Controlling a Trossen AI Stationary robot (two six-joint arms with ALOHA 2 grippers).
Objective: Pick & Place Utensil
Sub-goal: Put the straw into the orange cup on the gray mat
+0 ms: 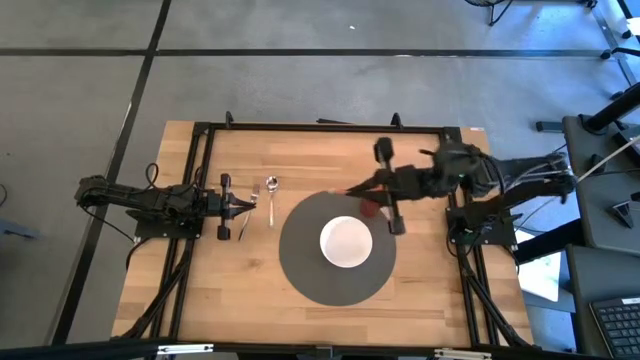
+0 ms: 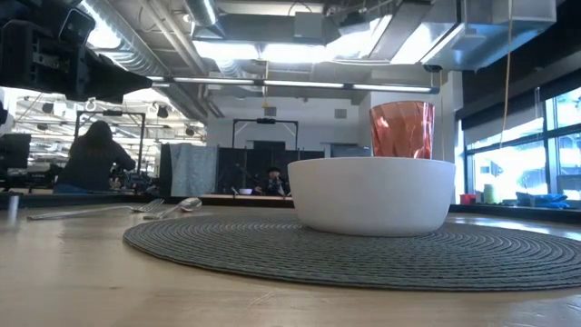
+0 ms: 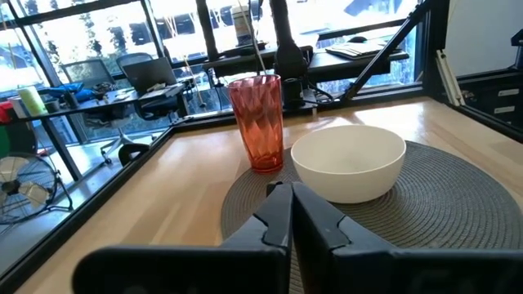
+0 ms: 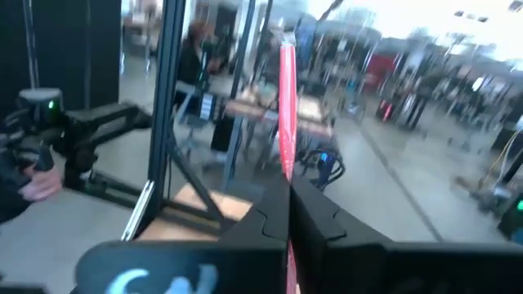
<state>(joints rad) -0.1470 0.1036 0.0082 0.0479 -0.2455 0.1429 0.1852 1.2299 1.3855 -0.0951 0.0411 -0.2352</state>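
High view shows the right gripper [image 1: 350, 190] clamping a red utensil [image 4: 287, 90] above the placemat [image 1: 300, 262]; lower it gently beside the bowl [image 1: 346, 242], while the left gripper [image 1: 250, 204] waits closed.

Cup [image 1: 371, 209] at frame centre of the high view mostly hidden under the right arm [image 1: 440, 180]. In the low view, cup base hidden behind the bowl [image 2: 371, 194]; mat [image 2: 363, 254] cut off at the right edge. Right wrist view blurred: red strip [image 4: 287, 106] at centre, partly hidden by the right gripper [image 4: 288, 214]. Fork [image 1: 253, 205] and spoon [image 1: 271, 195] too small for detail.
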